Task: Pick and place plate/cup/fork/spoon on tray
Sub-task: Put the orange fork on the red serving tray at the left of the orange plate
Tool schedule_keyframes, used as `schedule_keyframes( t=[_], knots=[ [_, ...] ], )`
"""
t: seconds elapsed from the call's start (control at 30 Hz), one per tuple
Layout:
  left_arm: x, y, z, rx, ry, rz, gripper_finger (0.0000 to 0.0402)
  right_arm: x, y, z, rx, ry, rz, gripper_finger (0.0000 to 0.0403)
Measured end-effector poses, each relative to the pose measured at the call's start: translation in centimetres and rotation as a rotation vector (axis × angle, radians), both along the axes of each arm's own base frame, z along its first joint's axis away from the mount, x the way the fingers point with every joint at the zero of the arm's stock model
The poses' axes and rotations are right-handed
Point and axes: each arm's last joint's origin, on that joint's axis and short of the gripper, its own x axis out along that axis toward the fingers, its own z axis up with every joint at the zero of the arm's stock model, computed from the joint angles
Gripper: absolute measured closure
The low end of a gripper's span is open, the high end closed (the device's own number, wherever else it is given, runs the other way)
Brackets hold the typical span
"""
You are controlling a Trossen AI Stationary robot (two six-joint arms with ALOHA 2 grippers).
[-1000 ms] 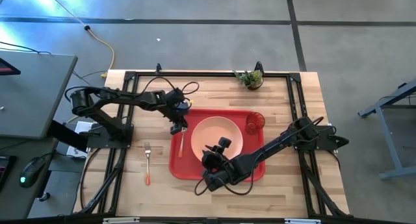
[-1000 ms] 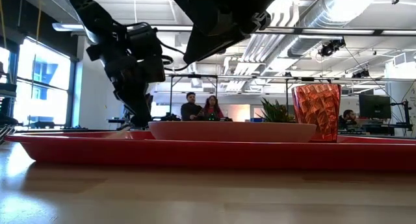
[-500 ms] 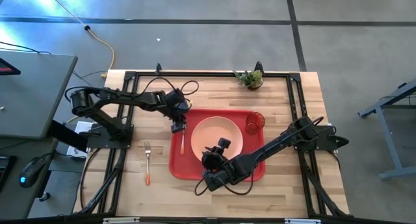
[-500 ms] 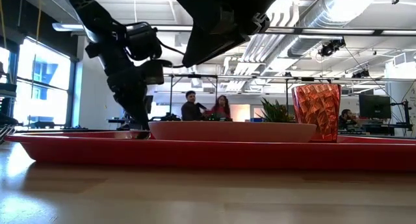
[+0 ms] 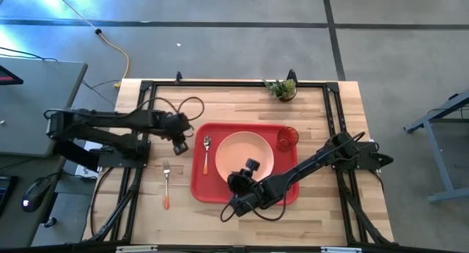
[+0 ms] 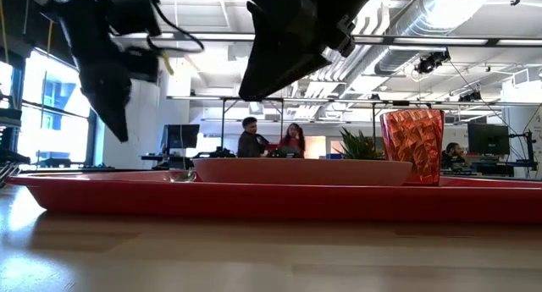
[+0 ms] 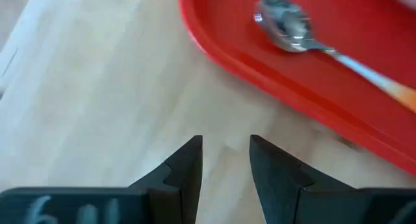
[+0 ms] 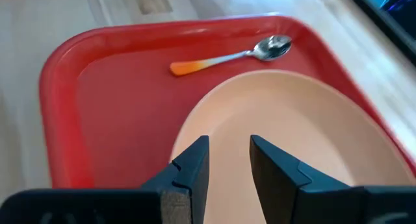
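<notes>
Spoon (image 5: 205, 154) flat on tray (image 5: 245, 196) beside plate (image 5: 245, 153), bowl toward far edge, handle nearward, left end effector (image 5: 180, 146) released over tabletop (image 5: 154, 209), right end effector (image 5: 236, 203) released above plate.

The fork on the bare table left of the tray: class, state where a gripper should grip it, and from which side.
Probably the orange handle of the fork, from straight above with jaws across its width: it lies flat, slim and clear of the tray. The left gripper is nearest.

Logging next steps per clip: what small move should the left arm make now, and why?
Probably swing the open, empty left gripper toward the orange-handled metal fork, the only piece off the red rectangular tray; the orange-handled spoon already lies in it.
</notes>
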Motion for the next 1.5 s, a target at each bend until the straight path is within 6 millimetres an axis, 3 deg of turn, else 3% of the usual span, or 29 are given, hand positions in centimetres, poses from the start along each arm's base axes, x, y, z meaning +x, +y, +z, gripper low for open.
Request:
schedule_keyframes(
  t=[0.23,0.43,0.67,1.0,1.13,1.27,1.5],
  knots=[
    [-1.4,-2.2,1.5,-0.132,-0.084,-0.047,0.0284,-0.1,0.4,-0.2,0.112,0.018,0.007,0.0300],
    [-2.6,-3.3,2.4,-0.230,-0.018,-0.073,0.0284,-0.2,0.5,-0.2,0.107,0.011,0.003,0.0300],
    [-3.4,-4.5,1.4,-0.235,0.130,-0.047,0.0284,-0.2,1.0,0.1,0.088,-0.033,0.003,0.0300],
    [-2.4,-4.9,-1.3,-0.227,0.355,-0.037,0.0281,0.2,1.3,0.3,0.130,-0.065,0.033,0.0300],
    [-2.2,-4.9,-1.7,-0.224,0.392,-0.050,0.0271,1.1,1.8,0.0,0.144,-0.126,0.075,0.0300],
    [-2.3,-4.9,-1.2,-0.221,0.369,-0.052,0.0261,3.4,2.0,-1.1,0.211,-0.241,0.162,0.0300],
    [-2.8,-4.9,-1.8,-0.248,0.361,-0.050,0.0257,5.2,-0.3,-2.6,0.241,-0.250,0.144,0.0300]
  ],
)
